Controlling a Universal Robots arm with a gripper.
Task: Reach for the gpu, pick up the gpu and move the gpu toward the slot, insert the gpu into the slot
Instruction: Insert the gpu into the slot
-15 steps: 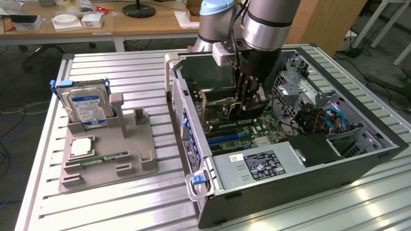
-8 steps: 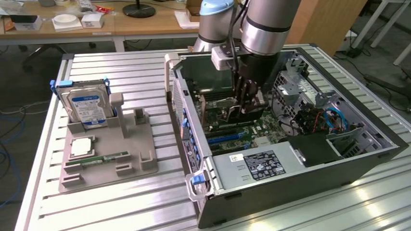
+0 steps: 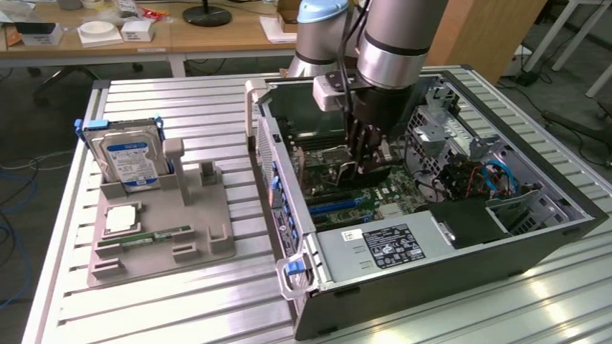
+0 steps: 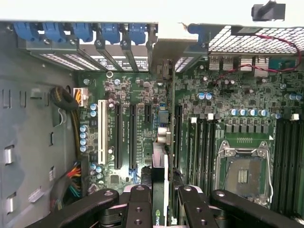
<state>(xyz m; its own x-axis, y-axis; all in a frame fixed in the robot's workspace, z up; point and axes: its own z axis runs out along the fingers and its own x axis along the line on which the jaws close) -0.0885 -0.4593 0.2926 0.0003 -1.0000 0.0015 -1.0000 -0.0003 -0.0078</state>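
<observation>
My gripper (image 3: 368,166) reaches down into the open computer case (image 3: 535,236), over the motherboard. It is shut on the gpu (image 3: 375,175), which hangs as a dark card just under the fingers. In the wrist view the gpu (image 4: 159,172) stands edge-on between the black fingers (image 4: 138,204), its green board running up toward the rear bracket openings. The long blue slot (image 3: 335,203) lies on the motherboard just toward the exterior view's left of the card and below it. Whether the card's edge touches a connector I cannot tell.
A grey holder (image 3: 163,229) outside the case carries a blue-labelled hard drive (image 3: 129,158) and a small green memory stick (image 3: 158,234). Inside are the power supply (image 3: 383,247), the silver processor socket (image 4: 242,173), black memory slots (image 4: 199,137) and loose cables (image 3: 478,179).
</observation>
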